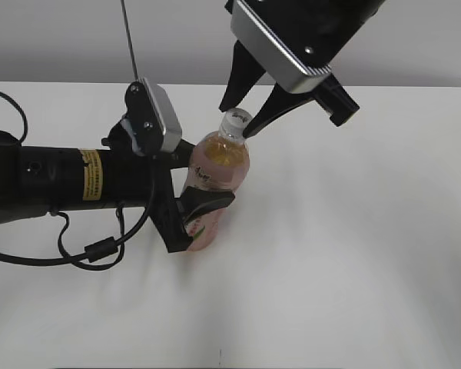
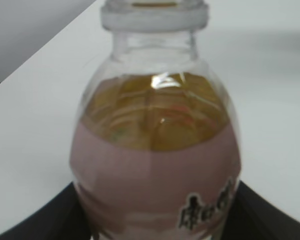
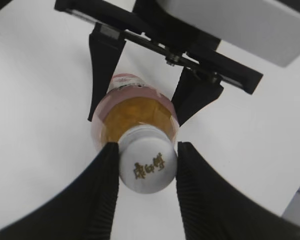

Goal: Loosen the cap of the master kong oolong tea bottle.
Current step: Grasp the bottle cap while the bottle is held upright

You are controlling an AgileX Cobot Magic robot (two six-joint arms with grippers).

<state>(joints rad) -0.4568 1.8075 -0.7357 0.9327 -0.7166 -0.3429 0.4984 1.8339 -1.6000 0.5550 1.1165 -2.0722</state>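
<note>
1. Right now I have the master kong oolong tea bottle (image 1: pixel 215 173) tilted to the right above the white table (image 1: pixel 353 254), left of centre, with my left gripper (image 1: pixel 194 201) clenched around its labelled body from the side.
2. My right gripper (image 3: pixel 146 167) comes down from above, and its fingers (image 3: pixel 102 190) sit on either side of the cap (image 3: pixel 147 166). They look pressed against the ribbed side, so I judge it clamped on the cap, though any small gap is hard to rule out.
3. Biggest risk, I think: if the right grip is light, the pads will skate over the ribs when I twist and the cap stays tight.
4. If the left hold is too weak, the whole bottle could spin with the cap, so nothing loosens.
5. Squeezing harder has its own cost: the soft plastic may buckle, and once the seal breaks tea could well up at the neck.
6. A twist that is off the bottle's axis could lever it sideways and tip it in the left jaws.
</note>
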